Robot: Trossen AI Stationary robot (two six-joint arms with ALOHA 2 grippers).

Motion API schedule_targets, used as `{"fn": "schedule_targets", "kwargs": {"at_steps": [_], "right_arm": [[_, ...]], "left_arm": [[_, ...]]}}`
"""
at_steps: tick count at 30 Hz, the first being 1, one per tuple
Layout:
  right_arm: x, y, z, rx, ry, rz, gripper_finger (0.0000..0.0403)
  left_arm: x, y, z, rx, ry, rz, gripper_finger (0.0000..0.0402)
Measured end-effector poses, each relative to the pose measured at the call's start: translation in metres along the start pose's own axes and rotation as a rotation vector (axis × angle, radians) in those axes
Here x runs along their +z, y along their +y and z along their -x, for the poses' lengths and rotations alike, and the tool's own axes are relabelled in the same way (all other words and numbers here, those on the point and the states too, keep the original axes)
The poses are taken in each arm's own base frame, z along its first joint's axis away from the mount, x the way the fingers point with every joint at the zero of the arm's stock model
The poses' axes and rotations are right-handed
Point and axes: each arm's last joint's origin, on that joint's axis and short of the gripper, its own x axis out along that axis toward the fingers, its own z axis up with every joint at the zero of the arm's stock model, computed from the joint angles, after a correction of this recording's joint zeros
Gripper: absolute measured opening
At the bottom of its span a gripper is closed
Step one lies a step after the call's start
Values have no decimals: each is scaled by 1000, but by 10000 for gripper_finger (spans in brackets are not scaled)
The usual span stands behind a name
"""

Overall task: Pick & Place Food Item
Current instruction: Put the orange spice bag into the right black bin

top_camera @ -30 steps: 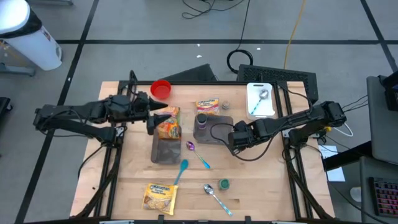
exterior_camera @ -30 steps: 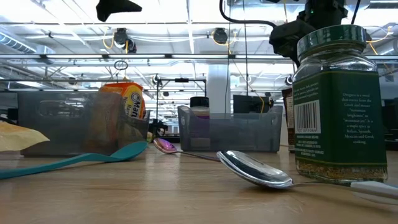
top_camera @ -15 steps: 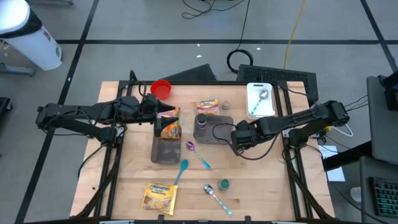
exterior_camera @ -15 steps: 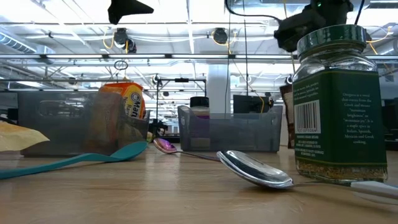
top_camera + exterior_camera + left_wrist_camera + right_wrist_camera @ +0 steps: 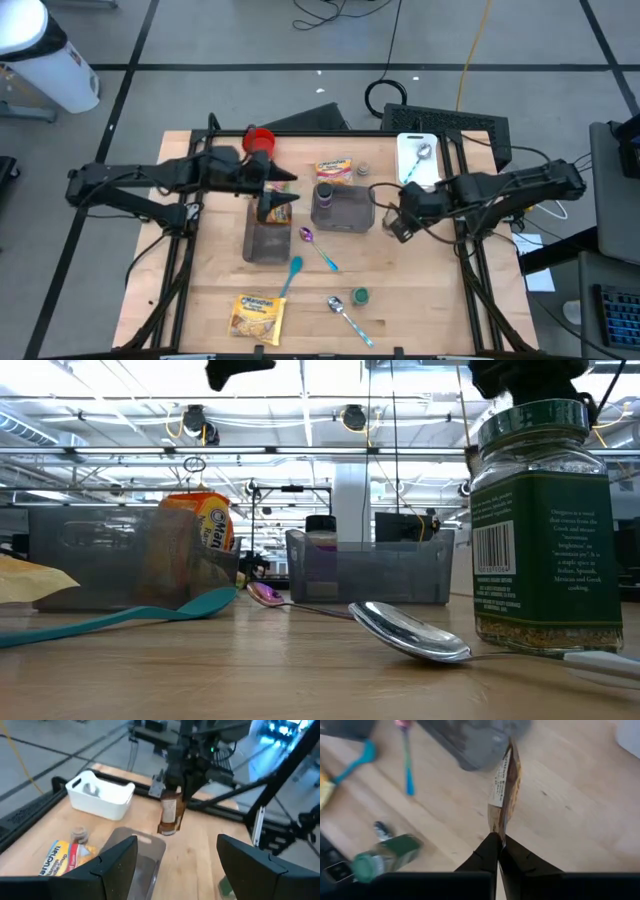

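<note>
The right gripper (image 5: 498, 851) is pinching only the edge of a thin brown packet (image 5: 503, 790) just right of the grey bin (image 5: 344, 208) — it risks swinging loose — while the left gripper (image 5: 283, 180) is hovering spread.

Grey tiled floor (image 5: 250, 40), ceiling lights (image 5: 300, 390)

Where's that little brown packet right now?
The brown packet hangs in the right gripper, shut on it, above the table's right side between the grey bin and the white tray.
</note>
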Motion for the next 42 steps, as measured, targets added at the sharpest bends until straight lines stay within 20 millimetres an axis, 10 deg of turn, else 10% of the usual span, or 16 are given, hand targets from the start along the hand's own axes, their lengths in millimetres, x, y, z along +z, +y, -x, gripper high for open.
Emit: {"fn": "schedule_targets", "kwargs": {"at_steps": [15, 42], "right_arm": [[22, 42, 6, 359, -293, 284, 0], [27, 63, 16, 648, -326, 498, 0]], "left_arm": [[84, 30, -57, -195, 229, -116, 278], [81, 6, -147, -530, 361, -108, 278]]}}
